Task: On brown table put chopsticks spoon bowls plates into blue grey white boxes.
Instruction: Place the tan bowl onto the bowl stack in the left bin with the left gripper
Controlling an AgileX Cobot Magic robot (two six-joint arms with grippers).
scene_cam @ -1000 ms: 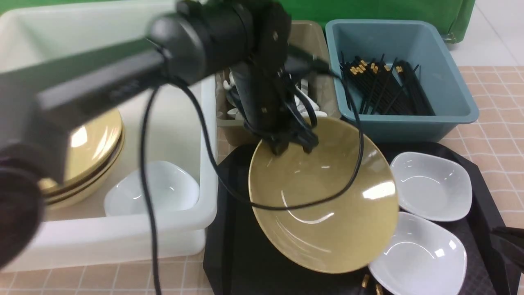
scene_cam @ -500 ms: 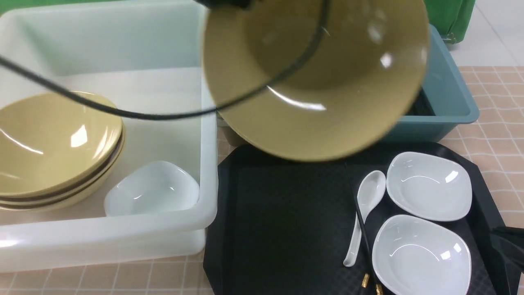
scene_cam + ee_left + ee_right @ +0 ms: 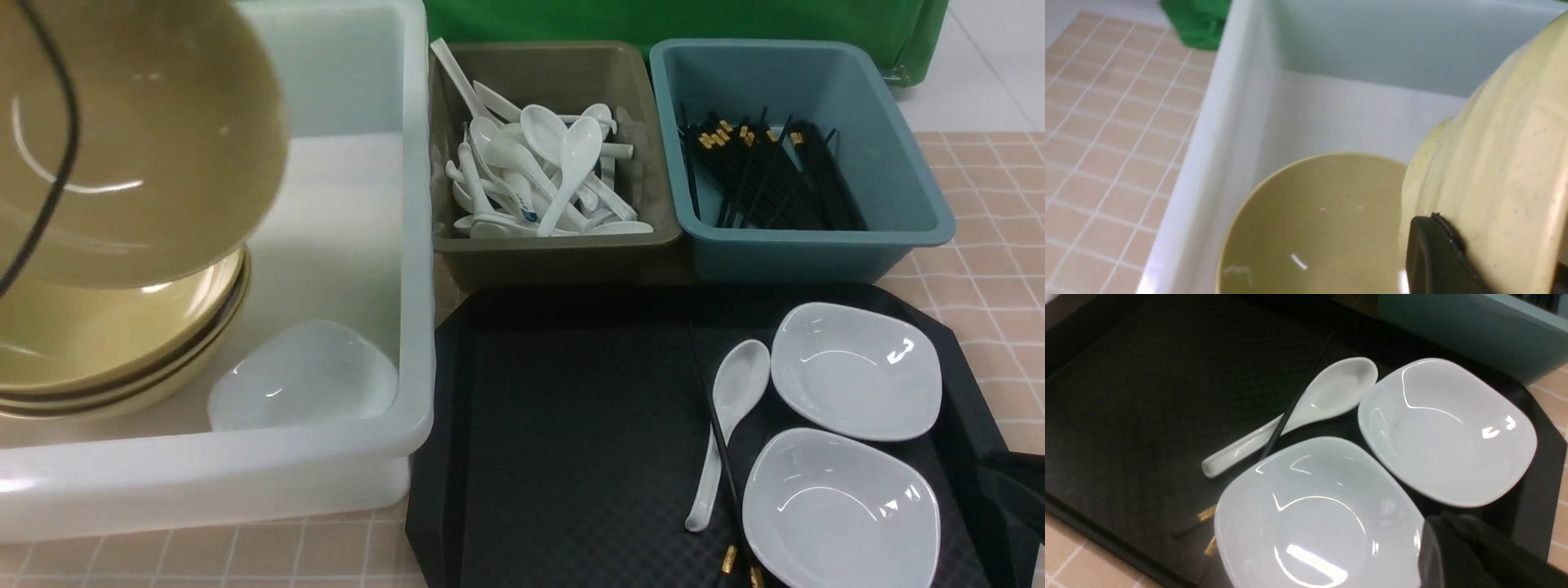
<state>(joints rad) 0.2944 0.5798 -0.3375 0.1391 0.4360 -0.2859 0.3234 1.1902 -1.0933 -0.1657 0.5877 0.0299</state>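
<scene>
Free room on the left of the tray, crowded on its right and in the tub

The left and middle part of the black tray (image 3: 563,457) lies bare, so a gripper can come down there. On its right side the far plate (image 3: 856,371) and the near plate (image 3: 841,510) almost touch, and the spoon (image 3: 739,384) with the chopsticks (image 3: 1288,411) across its handle lies just beside them. In the white tub (image 3: 416,269) a stack of bowls (image 3: 122,359) fills the left, a tilted bowl (image 3: 147,139) hangs above it, and a small dish (image 3: 304,384) lies by the near wall; the far right floor is free. The grey bin (image 3: 555,249) and the blue bin (image 3: 816,253) close the tray's far side.
</scene>
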